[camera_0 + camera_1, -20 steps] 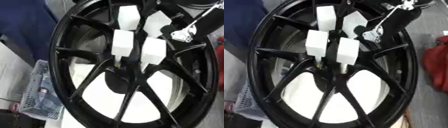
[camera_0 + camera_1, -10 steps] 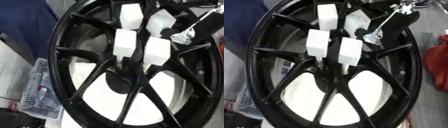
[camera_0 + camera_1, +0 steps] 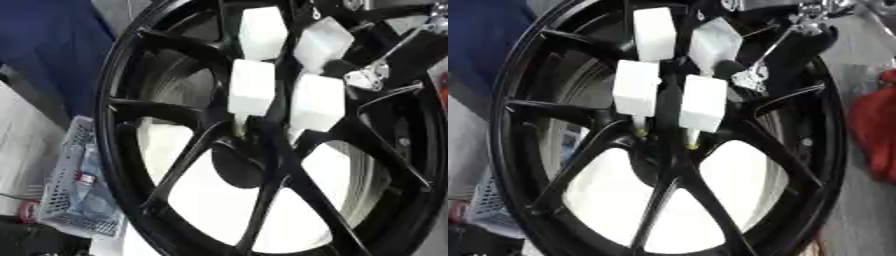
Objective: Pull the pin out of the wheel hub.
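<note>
So far nothing looks pulled free: four white block-headed pins stand on the hub of the glossy black multi-spoke alloy wheel, which fills nearly the whole view and leans with its centre a little above the middle. Two of the pins, the lower left white block pin and the lower right white block pin, show thin pale stems running down into the hub with small yellowish tips at the seat, so they appear still seated. The upper white block pin and the tilted white block pin sit above them, and their stems are hidden. The robot's right hand, dark with silver links, reaches in from the upper right and ends just beside the tilted pin; whether its fingers are closed on that pin or merely near it, I cannot tell. The left hand shows in neither view. A grey perforated plastic basket lies at the lower left behind the rim, and a red cloth-like mass sits at the right edge. The whole extraction seems still to be done.
</note>
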Available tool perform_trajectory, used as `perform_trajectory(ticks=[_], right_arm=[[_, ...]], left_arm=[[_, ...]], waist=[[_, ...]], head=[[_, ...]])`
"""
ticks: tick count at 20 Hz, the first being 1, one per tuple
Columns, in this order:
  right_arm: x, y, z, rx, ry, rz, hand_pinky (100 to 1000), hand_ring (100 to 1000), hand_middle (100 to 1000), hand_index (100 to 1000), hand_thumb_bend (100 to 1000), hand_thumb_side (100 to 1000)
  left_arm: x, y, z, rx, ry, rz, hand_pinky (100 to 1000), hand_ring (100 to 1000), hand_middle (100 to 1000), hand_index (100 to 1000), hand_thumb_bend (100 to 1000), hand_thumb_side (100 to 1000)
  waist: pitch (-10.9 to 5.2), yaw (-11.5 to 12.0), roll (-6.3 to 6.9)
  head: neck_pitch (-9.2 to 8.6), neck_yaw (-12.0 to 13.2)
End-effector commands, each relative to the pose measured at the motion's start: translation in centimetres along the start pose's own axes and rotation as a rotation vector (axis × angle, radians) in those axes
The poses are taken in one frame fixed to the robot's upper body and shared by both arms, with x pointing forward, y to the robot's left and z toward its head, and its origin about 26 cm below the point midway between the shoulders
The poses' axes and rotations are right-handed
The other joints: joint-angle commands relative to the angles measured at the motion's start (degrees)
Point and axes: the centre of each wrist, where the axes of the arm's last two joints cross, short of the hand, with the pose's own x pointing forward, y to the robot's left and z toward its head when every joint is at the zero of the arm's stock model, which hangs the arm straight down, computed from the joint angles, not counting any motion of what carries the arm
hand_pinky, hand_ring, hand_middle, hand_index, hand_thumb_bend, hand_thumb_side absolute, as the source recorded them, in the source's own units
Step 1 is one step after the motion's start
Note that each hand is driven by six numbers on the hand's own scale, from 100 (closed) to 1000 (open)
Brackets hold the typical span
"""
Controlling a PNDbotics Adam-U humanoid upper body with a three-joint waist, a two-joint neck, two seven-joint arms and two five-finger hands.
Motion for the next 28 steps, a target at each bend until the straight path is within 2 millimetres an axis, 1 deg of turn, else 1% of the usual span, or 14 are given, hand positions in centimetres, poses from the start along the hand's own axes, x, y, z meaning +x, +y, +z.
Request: perform_trajectory(ticks=[1,5,9,10,11,12,13,14,15,16,17,20,24,28], right_arm=[[-0.1,-0.6,0.7,-0.020,0.032,0.014,875,858,792,876,100,106],[-0.1,-0.6,0.7,-0.019,0.033,0.007,862,811,763,860,100,100],[0.0,-0.5,0.5,-0.014,0.032,-0.002,824,696,670,819,100,100],[0.0,-0.5,0.5,-0.015,0.030,-0.006,810,647,625,797,100,100],[0.1,-0.5,0.5,-0.016,0.026,-0.010,807,633,612,789,100,100],[0.1,-0.5,0.5,-0.016,0.022,-0.013,789,576,556,748,100,100],[0.1,-0.6,0.4,-0.017,0.018,-0.017,781,555,534,730,100,100],[0.1,-0.6,0.4,-0.018,0.014,-0.020,767,520,485,679,100,100],[0.2,-0.7,0.5,-0.023,0.013,-0.021,762,512,470,661,100,100],[0.2,-0.8,0.5,-0.027,0.010,-0.023,742,474,426,611,100,100],[0.2,-0.9,0.5,-0.032,0.004,-0.027,739,468,419,603,100,100],[0.3,-1.1,0.5,-0.062,-0.008,-0.044,717,423,356,533,100,100],[0.3,-1.5,0.6,-0.120,-0.012,-0.063,694,367,303,491,100,100],[0.1,-2.1,0.9,-0.162,-0.018,-0.080,692,344,280,476,100,100]], left_arm=[[0.8,-0.2,-0.3,-0.016,-0.030,-0.011,827,697,749,881,252,898],[0.8,-0.2,-0.3,-0.017,-0.030,-0.011,828,697,749,880,251,898],[0.8,-0.2,-0.3,-0.018,-0.032,-0.010,828,697,747,878,250,899],[0.8,-0.2,-0.3,-0.018,-0.032,-0.009,828,698,747,877,250,900],[0.8,-0.2,-0.3,-0.017,-0.032,-0.009,828,697,747,877,250,900],[0.8,-0.2,-0.3,-0.016,-0.031,-0.009,829,697,746,877,249,901],[0.8,-0.3,-0.3,-0.017,-0.031,-0.009,829,697,746,877,248,901],[0.8,-0.3,-0.3,-0.017,-0.031,-0.008,829,698,746,876,247,903],[0.7,-0.3,-0.3,-0.017,-0.030,-0.008,829,698,746,876,247,903],[0.7,-0.3,-0.3,-0.017,-0.030,-0.008,829,699,746,876,246,903],[0.7,-0.3,-0.3,-0.017,-0.030,-0.009,829,699,746,876,246,903],[0.7,-0.3,-0.3,-0.017,-0.030,-0.010,830,698,746,875,246,904],[0.7,-0.3,-0.3,-0.016,-0.029,-0.009,830,699,746,875,244,906],[0.7,-0.2,-0.2,-0.014,-0.026,-0.010,830,699,746,875,243,906]], waist=[[-0.90,0.05,0.35],[-0.79,0.03,0.33],[-0.71,0.14,0.31],[-0.67,0.18,0.30],[-0.64,0.19,0.29],[-0.61,0.21,0.27],[-0.57,0.24,0.24],[-0.55,0.24,0.22],[-0.53,0.23,0.21],[-0.51,0.23,0.20],[-0.49,0.24,0.19],[-0.50,0.26,0.15],[-0.73,0.18,0.07],[-1.16,-0.04,0.01]], head=[[-0.75,0.02],[-0.89,-0.05],[-1.11,-0.31],[-1.13,-0.36],[-1.12,-0.39],[-1.13,-0.41],[-1.16,-0.42],[-1.17,-0.45],[-1.17,-0.47],[-1.16,-0.48],[-1.14,-0.50],[-1.04,-0.45],[-0.88,-0.43],[-0.69,-0.41]])
